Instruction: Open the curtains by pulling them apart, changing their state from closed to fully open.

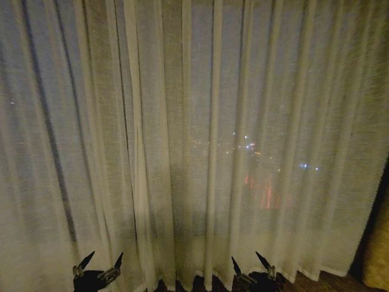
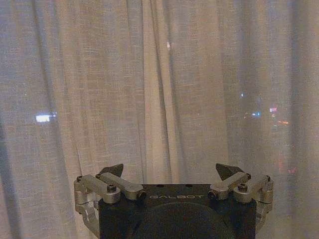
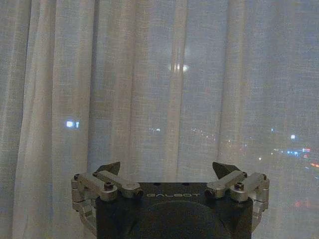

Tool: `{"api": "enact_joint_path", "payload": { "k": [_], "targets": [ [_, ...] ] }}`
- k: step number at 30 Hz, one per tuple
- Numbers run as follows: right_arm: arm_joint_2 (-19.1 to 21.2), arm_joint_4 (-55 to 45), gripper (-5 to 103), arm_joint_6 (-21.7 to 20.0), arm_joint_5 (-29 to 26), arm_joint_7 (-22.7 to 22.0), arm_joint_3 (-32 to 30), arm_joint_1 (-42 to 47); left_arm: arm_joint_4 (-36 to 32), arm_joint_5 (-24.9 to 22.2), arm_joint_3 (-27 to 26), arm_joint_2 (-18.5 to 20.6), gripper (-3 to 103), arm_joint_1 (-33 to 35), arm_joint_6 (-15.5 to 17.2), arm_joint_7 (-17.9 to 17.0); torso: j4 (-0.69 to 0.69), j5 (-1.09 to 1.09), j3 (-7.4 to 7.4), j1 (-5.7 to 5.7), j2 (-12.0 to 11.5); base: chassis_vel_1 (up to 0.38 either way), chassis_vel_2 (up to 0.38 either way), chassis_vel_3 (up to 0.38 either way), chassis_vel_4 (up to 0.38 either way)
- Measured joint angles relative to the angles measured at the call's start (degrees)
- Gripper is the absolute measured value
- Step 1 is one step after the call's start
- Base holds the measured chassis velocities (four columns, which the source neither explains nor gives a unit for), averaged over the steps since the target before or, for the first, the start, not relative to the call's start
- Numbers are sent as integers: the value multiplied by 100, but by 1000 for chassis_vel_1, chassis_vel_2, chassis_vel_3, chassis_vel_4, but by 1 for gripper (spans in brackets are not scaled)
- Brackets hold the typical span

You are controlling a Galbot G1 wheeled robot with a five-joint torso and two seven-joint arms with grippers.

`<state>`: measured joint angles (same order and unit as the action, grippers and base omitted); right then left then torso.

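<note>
Two end effectors, left (image 1: 98, 263) and right (image 1: 252, 263), spread wide, low before closed curtains (image 1: 200, 121); golden drape (image 1: 378, 243) at head view's right edge.

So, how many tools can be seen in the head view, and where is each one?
2. The left tool is low on the left, open, before the sheer curtains. The right tool is low, right of centre, also open.
</note>
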<state>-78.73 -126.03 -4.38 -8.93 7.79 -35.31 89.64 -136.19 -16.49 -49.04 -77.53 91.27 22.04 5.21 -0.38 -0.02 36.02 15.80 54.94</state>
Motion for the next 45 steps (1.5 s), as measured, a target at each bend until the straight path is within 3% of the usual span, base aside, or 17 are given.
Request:
{"api": "enact_joint_path", "payload": {
  "k": [27,45],
  "targets": [
    [0,32,100,27,99,110,69,2,120,-187,-255,86,100,61,-170,136,0,2,1,1,-1,-164,169,165,-158],
    [0,39,100,213,242,96,145,33,177,-217,-268,118,100,65,-191,140,0,0,0,0,0,-24,15,21,-20]
  ]
}}
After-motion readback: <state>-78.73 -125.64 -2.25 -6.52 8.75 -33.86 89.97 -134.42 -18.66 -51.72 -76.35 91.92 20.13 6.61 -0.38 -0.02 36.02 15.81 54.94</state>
